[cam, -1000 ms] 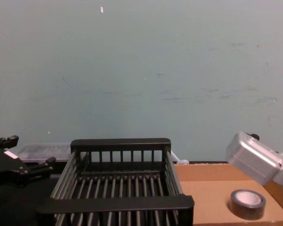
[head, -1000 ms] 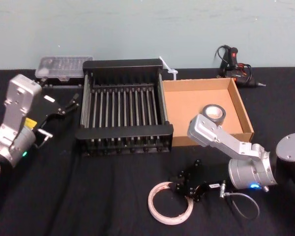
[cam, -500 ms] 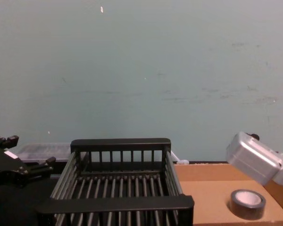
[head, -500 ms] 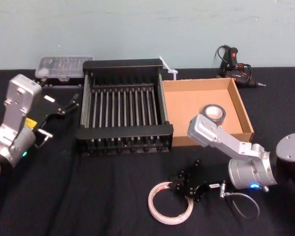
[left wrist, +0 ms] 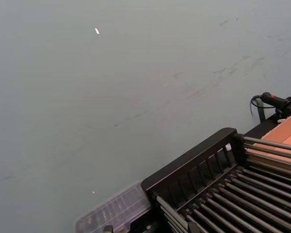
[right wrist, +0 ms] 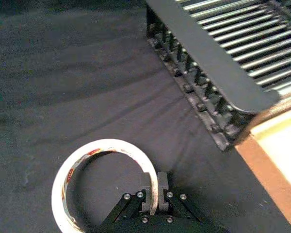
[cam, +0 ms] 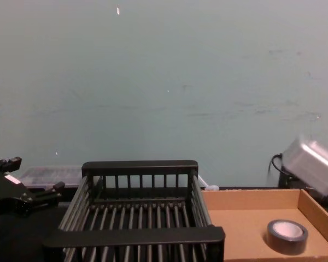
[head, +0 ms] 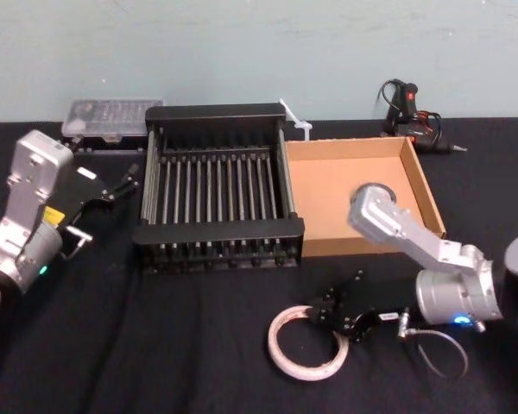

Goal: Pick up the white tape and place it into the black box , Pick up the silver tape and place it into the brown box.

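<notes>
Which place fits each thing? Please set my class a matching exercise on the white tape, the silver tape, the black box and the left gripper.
Things:
1 white tape
2 silver tape
3 black box
4 left gripper

Places:
A in the brown box
B left of the black box
C just over the black cloth, in the right gripper
D between the left gripper and the brown box

Pairs: 1-C, 2-A, 3-D, 4-B.

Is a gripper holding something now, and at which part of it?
The right gripper holds the white tape by the ring's wall, one finger inside, one outside. The left gripper, beside the black box, holds nothing.
</notes>
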Robot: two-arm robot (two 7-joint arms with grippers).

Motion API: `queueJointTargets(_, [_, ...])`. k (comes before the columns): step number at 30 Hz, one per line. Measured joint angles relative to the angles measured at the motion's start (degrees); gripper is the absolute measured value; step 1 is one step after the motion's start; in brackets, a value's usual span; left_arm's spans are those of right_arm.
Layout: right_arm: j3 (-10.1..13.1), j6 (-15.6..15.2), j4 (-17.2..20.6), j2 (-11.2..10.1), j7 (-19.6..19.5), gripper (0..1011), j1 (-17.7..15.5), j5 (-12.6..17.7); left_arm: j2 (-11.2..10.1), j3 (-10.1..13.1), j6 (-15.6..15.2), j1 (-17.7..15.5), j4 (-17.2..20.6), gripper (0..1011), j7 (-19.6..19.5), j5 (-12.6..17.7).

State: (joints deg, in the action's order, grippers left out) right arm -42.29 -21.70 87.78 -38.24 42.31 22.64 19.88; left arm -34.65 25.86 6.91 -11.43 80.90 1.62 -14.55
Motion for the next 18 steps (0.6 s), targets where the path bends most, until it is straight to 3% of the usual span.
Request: queueJointTargets(18, [6.95,-0.92,2.20,-4.29,-5.78,96,-3.25,3.92,0.00,0.00,0.00,0.00,0.00,1001,0.00,0.00])
